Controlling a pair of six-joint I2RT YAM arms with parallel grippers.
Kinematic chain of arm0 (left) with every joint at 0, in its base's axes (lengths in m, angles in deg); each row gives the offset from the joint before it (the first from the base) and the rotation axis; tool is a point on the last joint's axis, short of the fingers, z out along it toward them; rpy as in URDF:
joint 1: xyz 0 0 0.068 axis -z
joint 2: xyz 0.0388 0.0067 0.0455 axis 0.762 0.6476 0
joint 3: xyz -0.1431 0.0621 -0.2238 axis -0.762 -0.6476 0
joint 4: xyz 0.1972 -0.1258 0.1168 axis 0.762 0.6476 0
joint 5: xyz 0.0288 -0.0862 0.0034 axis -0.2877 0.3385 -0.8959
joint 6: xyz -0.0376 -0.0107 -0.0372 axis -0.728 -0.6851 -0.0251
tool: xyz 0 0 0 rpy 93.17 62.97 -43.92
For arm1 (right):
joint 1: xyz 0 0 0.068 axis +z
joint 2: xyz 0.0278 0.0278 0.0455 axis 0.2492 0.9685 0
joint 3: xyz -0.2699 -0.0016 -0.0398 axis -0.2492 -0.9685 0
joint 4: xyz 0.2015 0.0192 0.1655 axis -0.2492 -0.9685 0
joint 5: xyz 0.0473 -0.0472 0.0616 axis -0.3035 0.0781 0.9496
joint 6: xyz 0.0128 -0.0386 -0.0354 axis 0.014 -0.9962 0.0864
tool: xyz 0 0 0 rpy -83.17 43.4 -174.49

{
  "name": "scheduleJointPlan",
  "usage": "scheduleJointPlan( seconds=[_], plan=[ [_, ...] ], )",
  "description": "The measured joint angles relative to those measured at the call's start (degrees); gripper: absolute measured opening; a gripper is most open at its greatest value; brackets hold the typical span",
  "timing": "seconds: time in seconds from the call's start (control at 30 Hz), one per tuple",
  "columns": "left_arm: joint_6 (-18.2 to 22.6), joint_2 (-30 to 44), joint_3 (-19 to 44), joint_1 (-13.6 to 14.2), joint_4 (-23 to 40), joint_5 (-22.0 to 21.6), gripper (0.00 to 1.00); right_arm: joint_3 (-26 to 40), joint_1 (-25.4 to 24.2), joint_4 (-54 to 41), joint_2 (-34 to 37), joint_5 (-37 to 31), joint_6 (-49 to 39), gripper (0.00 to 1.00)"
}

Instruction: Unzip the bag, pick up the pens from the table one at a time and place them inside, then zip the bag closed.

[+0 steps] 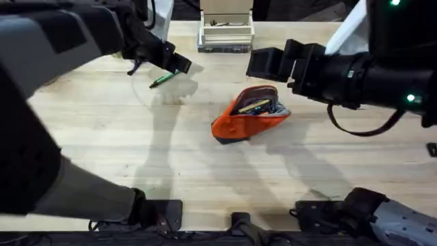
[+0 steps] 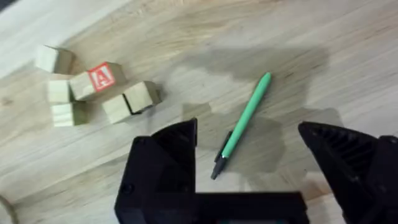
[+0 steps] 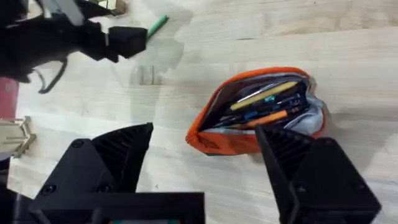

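Orange bag (image 1: pixel 250 113) lying on the wooden table (image 1: pixel 123 157) slightly right of centre, zipper undone, mouth gaping. Several pens (image 3: pixel 264 104) visible inside through the opening: yellow, blue and orange barrels against a dark lining. In the right wrist view, same bag (image 3: pixel 249 112) seen with the mouth turned toward the camera.

Green pen (image 1: pixel 164 79) lying flat on the table toward the far left, well apart from the bag. In the left wrist view, green pen (image 2: pixel 242 124) lying diagonally on the planks, dark tip at the end nearer the camera.

Left gripper (image 1: pixel 179 65) poised just beside the far end of the green pen in the overhead view. Jaws spread wide in the left wrist view, left gripper (image 2: pixel 283 146) above the pen, fingers (image 2: pixel 171 155) either side of the dark tip, nothing between them touching. Contact with the table: none.

Right gripper (image 1: pixel 263 63) held beyond the bag, above the table, apart from it. In the right wrist view, right gripper (image 3: pixel 205 140) with jaws wide apart, empty, bag showing between the fingers (image 3: pixel 298 168).

Small wooden blocks (image 2: pixel 93 90) clustered near the green pen in the left wrist view, one marked with a red A. White tray (image 1: pixel 225 33) at the far edge of the table.
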Motion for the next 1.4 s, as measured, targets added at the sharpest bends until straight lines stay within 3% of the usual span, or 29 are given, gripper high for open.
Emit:
scheduleJointPlan(
  seconds=[0.37,0.6,0.87,1.2,1.3,1.4],
  plan=[
    [0.0,9.7,0.0,0.0,-4.2,0.1,0.993,0.0,0.0,0.0,0.0,0.0,0.0,0.998],
    [0.0,11.2,1.2,0.0,-5.4,0.9,0.995,0.0,0.0,0.0,0.0,0.0,0.0,0.998],
    [-0.1,11.9,1.8,-0.4,-4.3,3.5,0.921,0.0,0.0,0.0,0.0,0.0,0.5,0.998],
    [-0.3,11.9,2.8,-0.4,1.8,6.4,0.865,0.0,0.0,0.0,0.0,0.0,1.0,0.997],
    [-0.3,12.2,3.0,-0.4,2.1,7.3,0.79,0.0,0.0,0.0,0.0,0.0,1.0,0.998],
    [-0.3,12.4,3.2,-0.3,2.4,8.3,0.646,0.0,0.0,0.0,0.0,0.0,1.1,0.998]
  ],
)
